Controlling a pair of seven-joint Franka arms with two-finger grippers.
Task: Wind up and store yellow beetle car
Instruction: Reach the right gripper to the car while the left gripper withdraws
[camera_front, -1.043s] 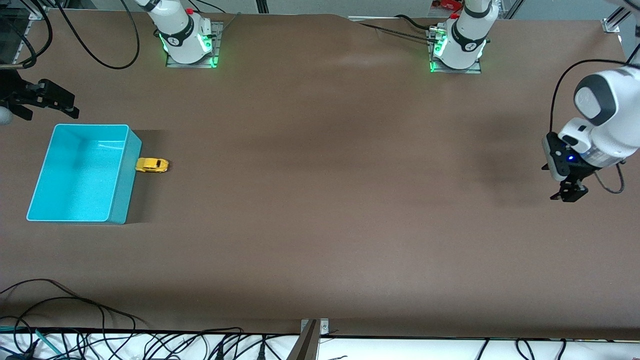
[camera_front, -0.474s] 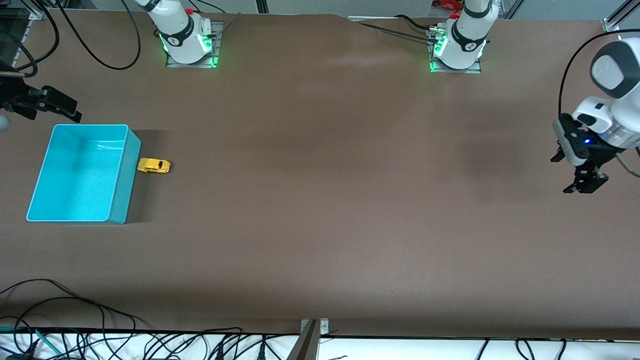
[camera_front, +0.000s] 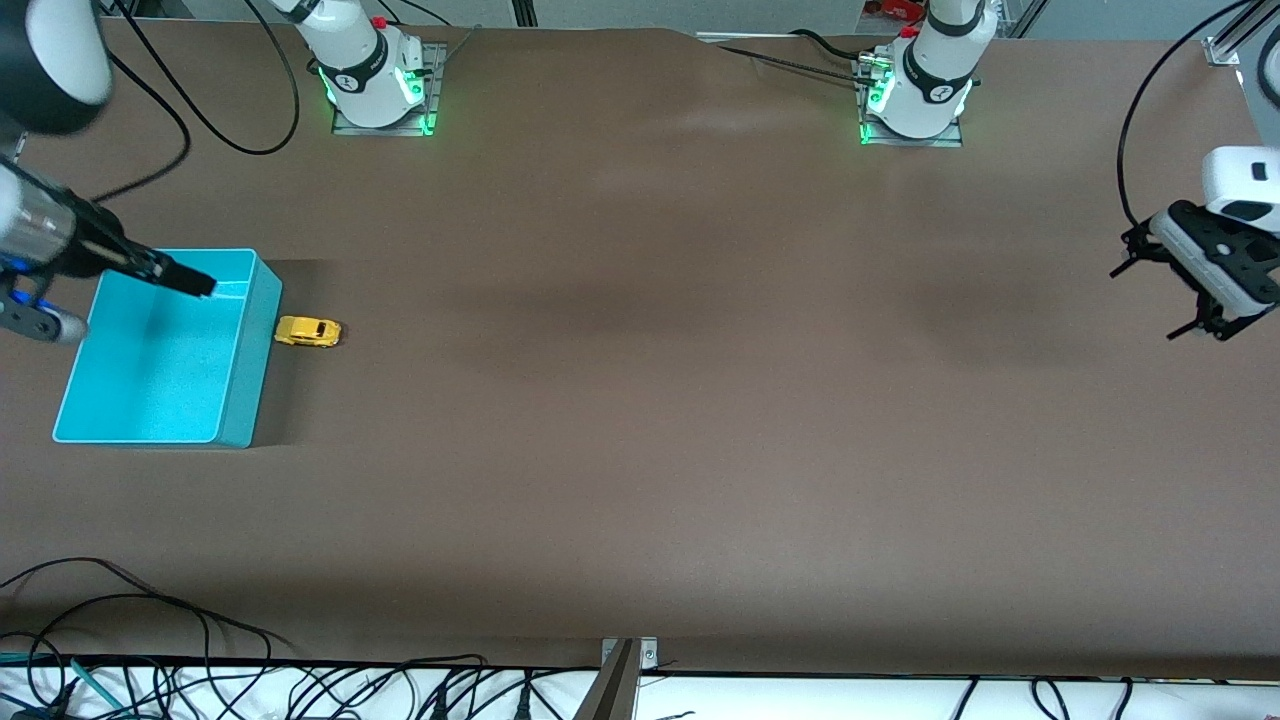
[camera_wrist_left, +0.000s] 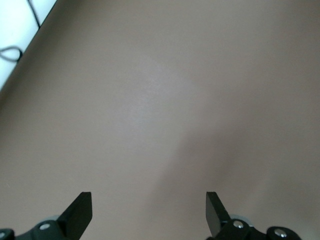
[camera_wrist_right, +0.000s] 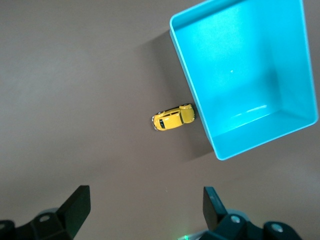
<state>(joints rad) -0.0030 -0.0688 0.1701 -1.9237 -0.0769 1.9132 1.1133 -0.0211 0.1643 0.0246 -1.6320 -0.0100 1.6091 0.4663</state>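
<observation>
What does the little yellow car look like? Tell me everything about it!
The yellow beetle car is tiny and bright yellow, with a rounded, shiny body, dark windows and small black wheels. It stands upright on its wheels on the brown table, right beside the outer wall of the turquoise bin, one end pointing at that wall, so close that they may touch. Nothing holds it; no gripper is touching it.
</observation>
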